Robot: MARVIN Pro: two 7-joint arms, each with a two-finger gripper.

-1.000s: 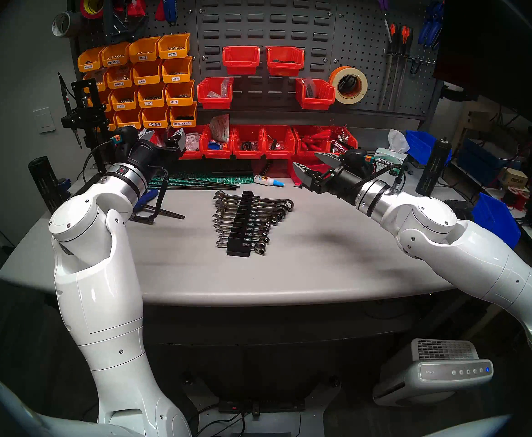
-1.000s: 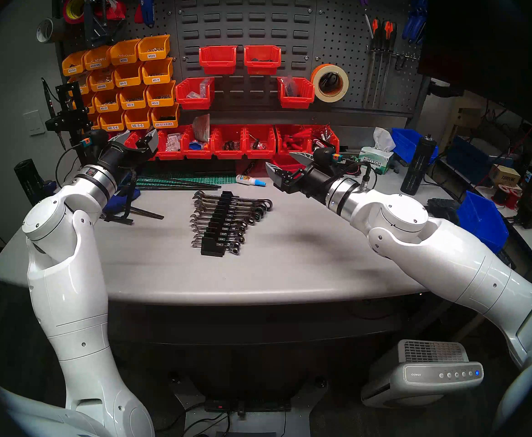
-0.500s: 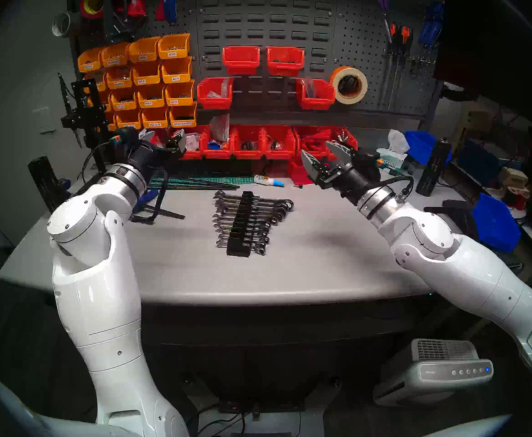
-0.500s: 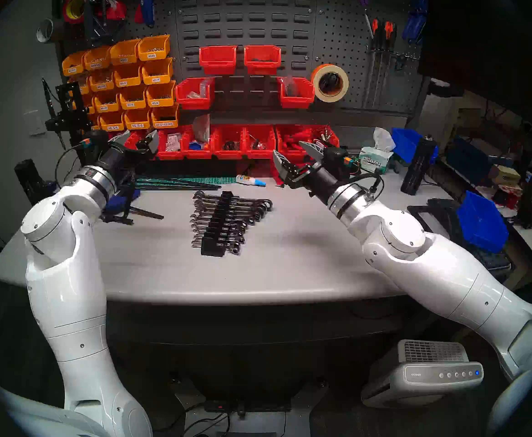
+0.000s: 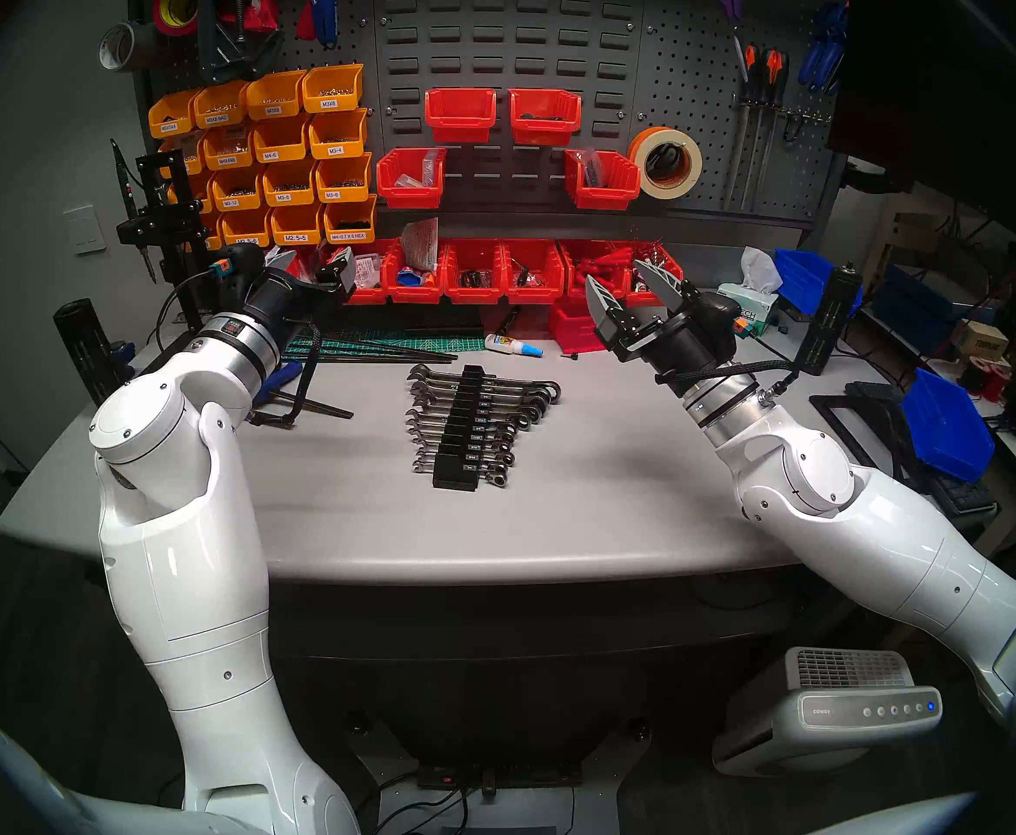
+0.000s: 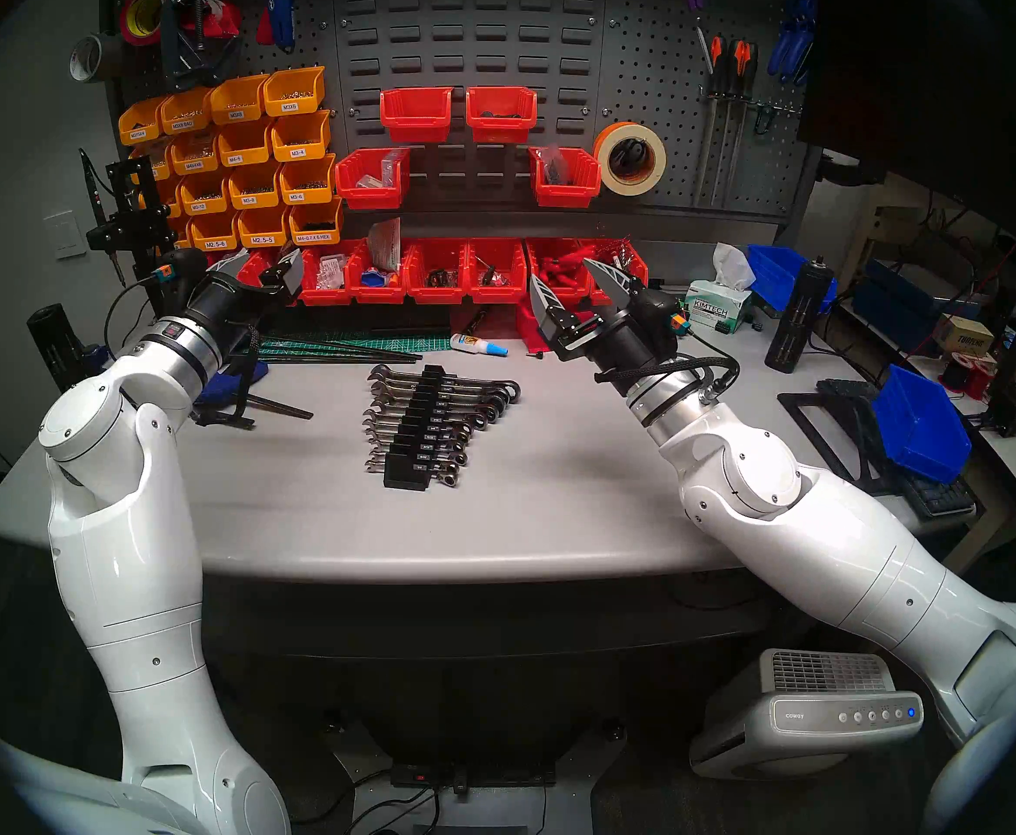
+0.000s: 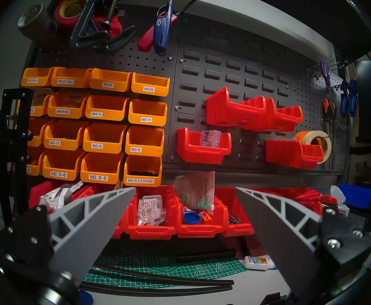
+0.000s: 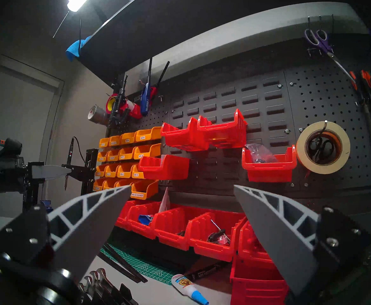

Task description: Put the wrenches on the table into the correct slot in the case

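Step in hand: You had no loose wrench left on the table (image 5: 583, 514); every wrench you could see sat in the case (image 5: 463, 430) at the centre of the head view. Judged from that, the placing looked done and you were at the parking stage.

Wrenches: The wrenches (image 5: 427, 421) lay across the black rack in a graded row, open ends to frame left, ring ends to frame right. Which two were the ones you placed could not be told.

Empty slots: The nearest end of the case looked bare of a wrench; whether that was a slot or only the rack's end was unclear.

Left gripper: Your left gripper (image 7: 185, 189) hung at the left of the head view, raised and pointing at the red bins (image 7: 150, 221), fingers (image 7: 87, 227) wide and holding nothing.

Right gripper: Your right gripper (image 8: 182, 188) was at the right of centre, tilted upward toward the pegboard (image 8: 235, 104), fingers spread wide and empty.

Next move: You needed only to check that each wrench sat fully down in its slot; any re-seating called for bringing a gripper down over the rack from above.
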